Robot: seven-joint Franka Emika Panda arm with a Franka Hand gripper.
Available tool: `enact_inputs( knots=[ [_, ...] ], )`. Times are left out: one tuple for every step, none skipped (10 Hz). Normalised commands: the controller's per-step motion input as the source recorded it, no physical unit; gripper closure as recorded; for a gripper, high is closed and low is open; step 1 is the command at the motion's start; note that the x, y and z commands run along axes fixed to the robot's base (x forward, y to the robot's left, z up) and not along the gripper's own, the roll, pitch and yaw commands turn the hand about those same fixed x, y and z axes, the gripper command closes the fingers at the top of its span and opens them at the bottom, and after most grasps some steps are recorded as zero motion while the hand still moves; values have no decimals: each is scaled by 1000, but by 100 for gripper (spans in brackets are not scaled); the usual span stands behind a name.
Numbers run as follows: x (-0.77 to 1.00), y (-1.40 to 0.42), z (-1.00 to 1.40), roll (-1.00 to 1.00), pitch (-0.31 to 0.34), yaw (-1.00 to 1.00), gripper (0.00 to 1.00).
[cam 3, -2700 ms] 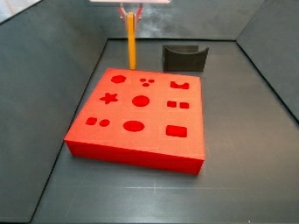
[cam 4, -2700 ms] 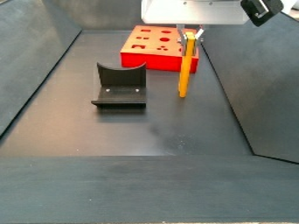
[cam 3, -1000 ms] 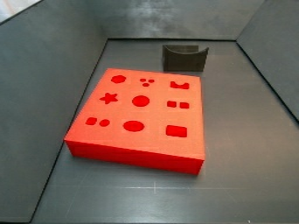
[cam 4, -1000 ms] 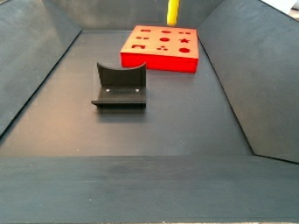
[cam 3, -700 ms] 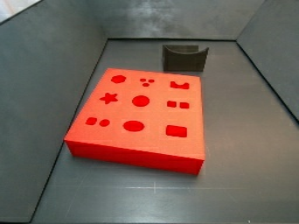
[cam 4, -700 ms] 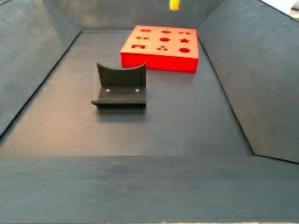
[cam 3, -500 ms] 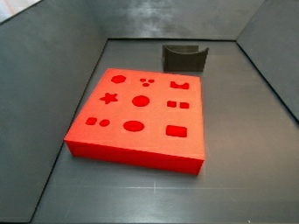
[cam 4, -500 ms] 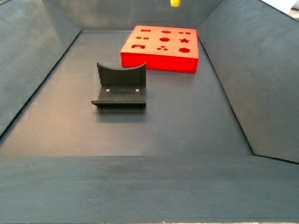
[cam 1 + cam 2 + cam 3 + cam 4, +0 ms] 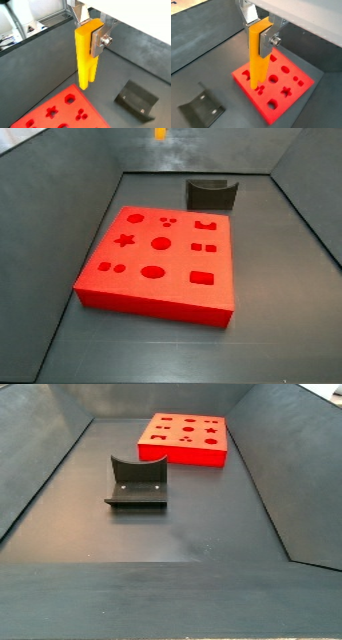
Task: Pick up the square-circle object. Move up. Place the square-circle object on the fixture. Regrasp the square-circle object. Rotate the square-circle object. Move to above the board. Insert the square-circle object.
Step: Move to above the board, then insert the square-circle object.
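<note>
While my claw (image 9: 93,31) hangs high over the tray, both wrist views show it clenched on the bar's (image 9: 86,57) upper end, the bar hanging upright well above the board (image 9: 278,87) and fixture (image 9: 138,101). In a side view only the bar's tip (image 9: 160,132) shows at the top edge, beyond the board's (image 9: 158,258) far edge. By my reckoning pickup and lift are done; the fixture (image 9: 136,482) stands empty, so placing, regrasping, rotating and inserting remain.

Dark grey tray floor (image 9: 201,534), walled on all sides. Red board (image 9: 158,258) lies flat on it, cut-outs up. Fixture (image 9: 136,482) stands on the floor apart from the board, bare floor between them. Gripper (image 9: 90,31) is high above the floor, clamping the bar (image 9: 87,55).
</note>
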Motion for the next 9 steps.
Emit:
enact_inputs(
  knots=[
    [79,-1000,-75,15,92,12,100],
    [98,-1000,-73,9,86,15,100],
    [121,-1000,-70,9,81,13,100],
    [126,-819,-55,23,75,15,100],
    [118,-559,-32,38,68,11,100],
    [99,-287,-12,52,64,11,100],
    [88,-213,-4,58,62,9,100],
    [0,0,-163,0,-21,-1000,100],
    [0,0,-111,0,-3,-1000,100]
  ],
)
